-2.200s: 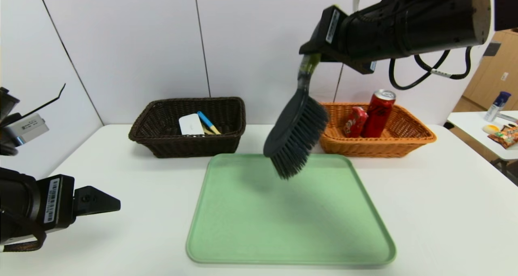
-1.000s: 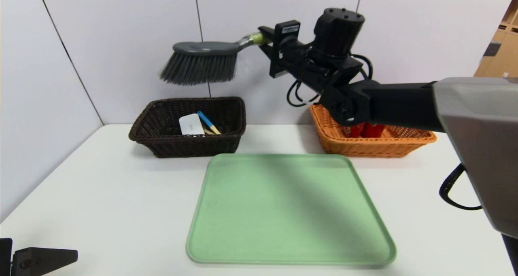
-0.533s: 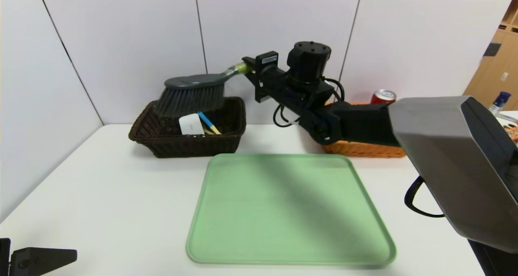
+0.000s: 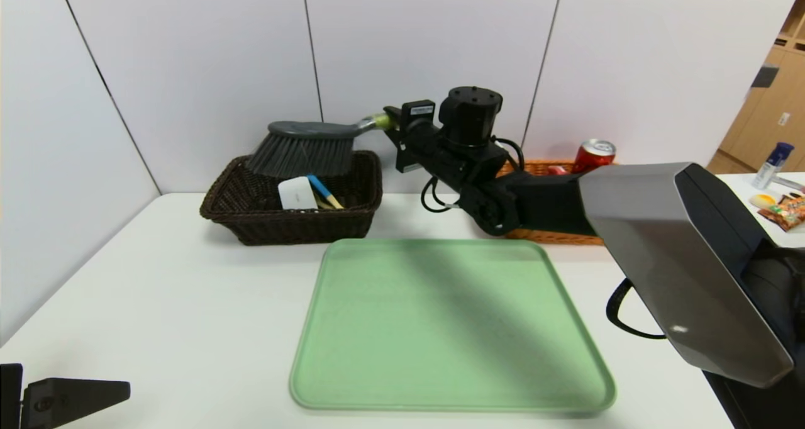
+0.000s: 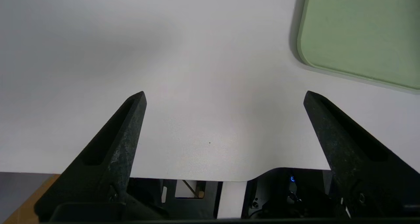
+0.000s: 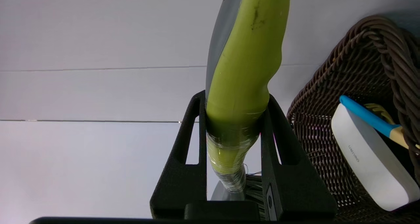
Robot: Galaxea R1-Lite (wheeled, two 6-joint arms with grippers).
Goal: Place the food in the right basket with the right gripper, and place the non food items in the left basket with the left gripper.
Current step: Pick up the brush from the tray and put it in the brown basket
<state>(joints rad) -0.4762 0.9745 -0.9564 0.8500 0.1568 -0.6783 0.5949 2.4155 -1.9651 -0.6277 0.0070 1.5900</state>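
Item 1: our right pincer [image 4: 391,127] grasps the grey-bristled, green-handled brush [image 4: 305,146] above the dark brown wicker basket [image 4: 292,221]. Our left pincer [image 5: 223,99] rests released over the white worktop [image 4: 176,303].

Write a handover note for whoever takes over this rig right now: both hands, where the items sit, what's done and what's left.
Right hand: shut on the brush handle, holding it over the dark left basket, bristles down.
Left hand: open, parked low over the table's near left edge.
Left basket holds a white device and a blue-handled tool. Orange right basket holds a red can.
Green tray has nothing on it.
Left: release the brush into the left basket.
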